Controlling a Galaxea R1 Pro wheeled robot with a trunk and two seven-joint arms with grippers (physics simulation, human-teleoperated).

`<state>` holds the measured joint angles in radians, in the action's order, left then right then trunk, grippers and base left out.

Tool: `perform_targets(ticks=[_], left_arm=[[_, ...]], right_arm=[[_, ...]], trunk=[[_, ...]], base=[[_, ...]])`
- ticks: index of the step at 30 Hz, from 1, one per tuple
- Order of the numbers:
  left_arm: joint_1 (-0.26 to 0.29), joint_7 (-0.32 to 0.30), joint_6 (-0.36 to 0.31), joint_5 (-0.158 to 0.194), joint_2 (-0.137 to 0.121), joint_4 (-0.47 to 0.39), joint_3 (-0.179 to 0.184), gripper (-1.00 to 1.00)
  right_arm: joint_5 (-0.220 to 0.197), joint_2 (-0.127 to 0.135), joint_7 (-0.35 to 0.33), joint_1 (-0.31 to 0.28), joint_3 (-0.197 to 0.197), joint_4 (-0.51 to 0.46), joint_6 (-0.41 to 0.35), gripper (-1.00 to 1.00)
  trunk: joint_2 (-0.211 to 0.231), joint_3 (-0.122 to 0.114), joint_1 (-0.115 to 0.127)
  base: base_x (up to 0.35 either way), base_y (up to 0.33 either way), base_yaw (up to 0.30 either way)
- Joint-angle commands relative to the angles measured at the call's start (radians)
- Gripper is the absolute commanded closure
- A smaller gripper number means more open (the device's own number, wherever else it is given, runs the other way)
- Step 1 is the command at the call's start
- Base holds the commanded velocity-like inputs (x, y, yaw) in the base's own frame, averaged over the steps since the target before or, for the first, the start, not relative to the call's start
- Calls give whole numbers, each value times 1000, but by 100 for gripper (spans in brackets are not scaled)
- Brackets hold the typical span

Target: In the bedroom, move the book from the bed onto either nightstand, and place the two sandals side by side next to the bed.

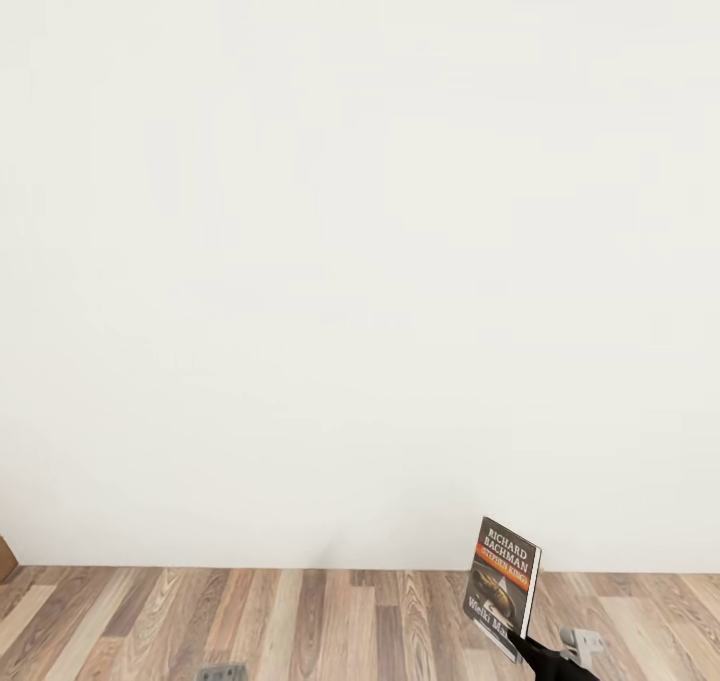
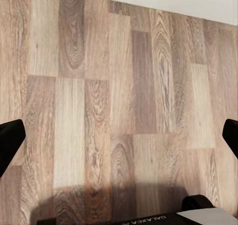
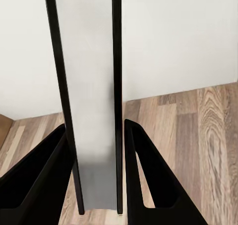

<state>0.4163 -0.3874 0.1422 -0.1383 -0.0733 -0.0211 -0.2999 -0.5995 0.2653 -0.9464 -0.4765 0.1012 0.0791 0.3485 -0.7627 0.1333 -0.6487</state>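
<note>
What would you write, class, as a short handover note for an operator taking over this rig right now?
Right tool: shut on the book, held upright off the floor, cover facing the head camera.
Left tool: open, nothing between its fingers, pointing at the wood floor.
The robot faces a blank white wall.
Done: the book is picked up.
Left: find a nightstand, set the book on it, then find both sandals and place them side by side next to the bed.

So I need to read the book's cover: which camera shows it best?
The head view: the book faces the camera, title legible, held upright by the right gripper. The right wrist view gives its page edge, clamped between the fingers. The left wrist view looks at floor.
</note>
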Motion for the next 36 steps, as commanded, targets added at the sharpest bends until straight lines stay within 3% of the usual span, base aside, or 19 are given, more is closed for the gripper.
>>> perform_targets(ticks=[1, 24, 36], left_arm=[[1, -2, 5, -11, 0, 1, -8, -100], [1, -3, 8, -11, 0, 1, -8, -100], [1, -3, 8, -11, 0, 1, -8, -100]], right_arm=[[-9, 0, -5, -2, 6, 4, 6, 100], [-8, 0, -6, -2, 6, 4, 6, 100], [-6, 0, -6, -2, 6, 4, 6, 100]], trunk=[[-1, 2, -1], [-1, 2, -1], [-1, 2, -1]], base=[[131, 0, -5], [13, 0, -219], [286, 0, -9]])
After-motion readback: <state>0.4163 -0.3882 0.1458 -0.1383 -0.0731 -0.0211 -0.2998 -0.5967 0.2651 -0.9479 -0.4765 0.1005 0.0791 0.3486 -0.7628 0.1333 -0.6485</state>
